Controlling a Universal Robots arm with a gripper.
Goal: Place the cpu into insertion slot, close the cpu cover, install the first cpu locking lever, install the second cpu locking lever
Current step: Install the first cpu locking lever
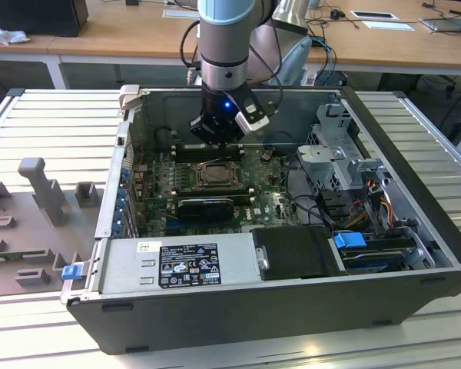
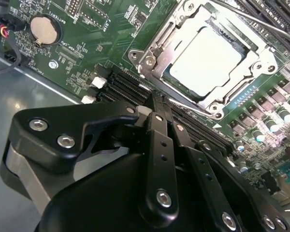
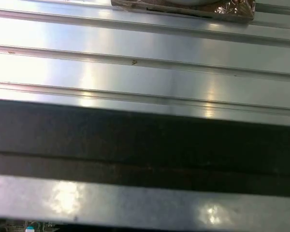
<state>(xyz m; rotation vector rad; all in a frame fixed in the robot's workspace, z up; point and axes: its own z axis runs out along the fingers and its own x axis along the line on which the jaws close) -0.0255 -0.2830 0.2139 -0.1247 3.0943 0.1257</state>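
- Exterior view: open computer case lies on a ribbed metal table, green motherboard exposed inside.
- Arm comes down from above into the case; gripper hangs just above the board, at the far side of the insertion slot.
- Slot sits mid-board with its silvery rim showing; a long black heatsink block lies just on its near side.
- Power supply with a label runs along the near wall; drive bay with blue tabs at the exterior view's right.
- Grey fixture blocks stand on the table at the exterior view's left, right beside the case.
- Second wrist view: gripper fingers pressed together, nothing between them; tips end just short of the socket.
- The cpu, pale and square, is seated in the insertion slot.
- The cpu cover lies flat around the chip, chip showing through its cut-out.
- A thin metal lever rod runs along the socket edge nearest the fingertips; whether it is latched I cannot tell.
- Round coin cell sits on the board well away from the socket; black memory slots lie between the socket and the gripper.
- First wrist view: ribbed metal surface and a dark band of the case wall.
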